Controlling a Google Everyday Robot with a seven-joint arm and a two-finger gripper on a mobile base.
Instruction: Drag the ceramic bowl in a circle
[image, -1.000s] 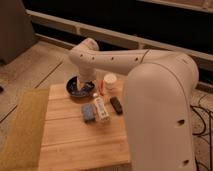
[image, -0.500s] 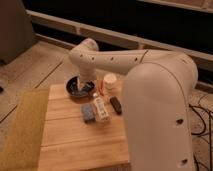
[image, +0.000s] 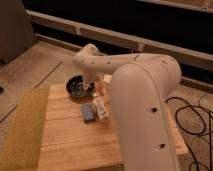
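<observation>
Two fingers (image: 88, 90) were what I had down at the right side of the ceramic bowl (image: 77, 86), low over its rim. My own wrist hid them, so I could not tell whether they were spread, pressed together or pinching the rim. The bowl sat at the far corner of the wooden desk (image: 65, 137), on the camera's left. Just in front of it lay a blue packet (image: 87, 112) and a pale bottle (image: 100, 106), side by side, and a pale cup-like thing (image: 105, 80) stood close on its right. I judged the step to be making contact with the bowl, the circle not yet drawn. The next move called for a steady hold and a tight loop, since those near neighbours left little room to sweep.
</observation>
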